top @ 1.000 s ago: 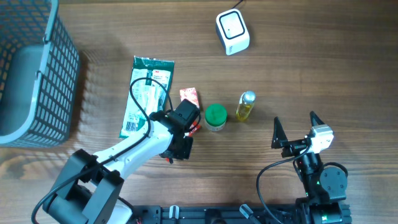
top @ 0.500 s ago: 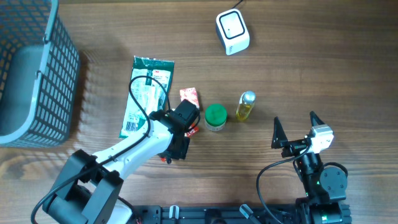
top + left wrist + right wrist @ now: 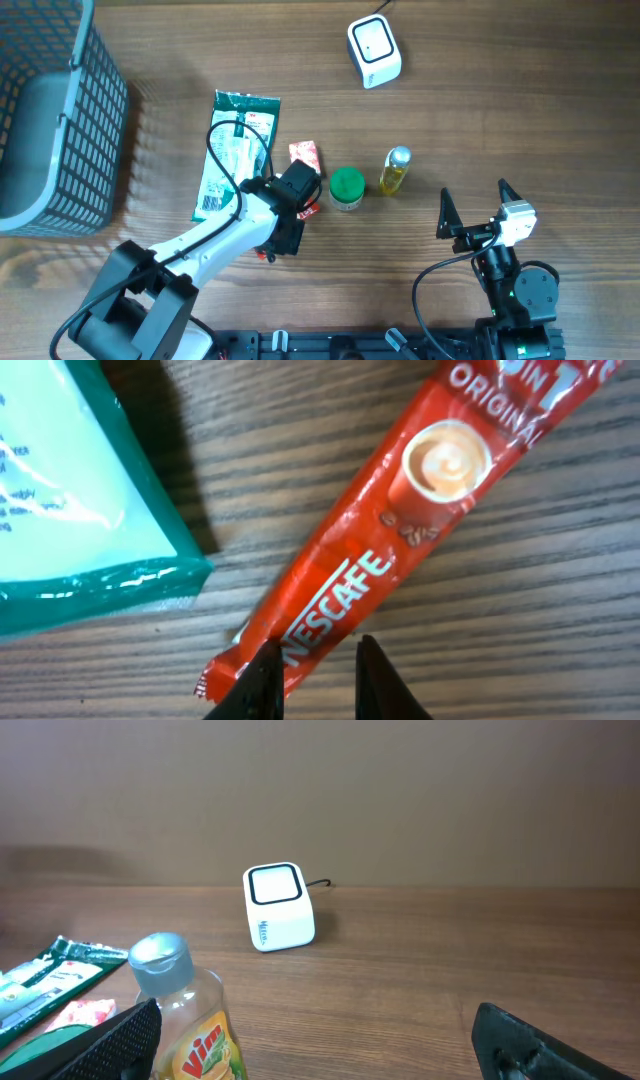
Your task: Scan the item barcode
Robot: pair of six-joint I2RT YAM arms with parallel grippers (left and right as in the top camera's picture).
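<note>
left tool point(image 3: 315, 650) narrow astride Nescafe sachet point(image 3: 390, 535), hold unclear | right tool point(image 3: 318, 1045) wide, empty | risk: flat sachet slips free

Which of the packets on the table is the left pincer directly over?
The long red Nescafe stick: the left pincer hangs over one end of it, while the green packet lies off to the side.

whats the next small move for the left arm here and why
Probably squeeze the left pincer fully shut on the Nescafe sachet, then lift. Its fingers straddle the sachet's lower end, which lies flat on the table, and a firm grip isn't evident yet. The barcode scanner sits well away.
</note>
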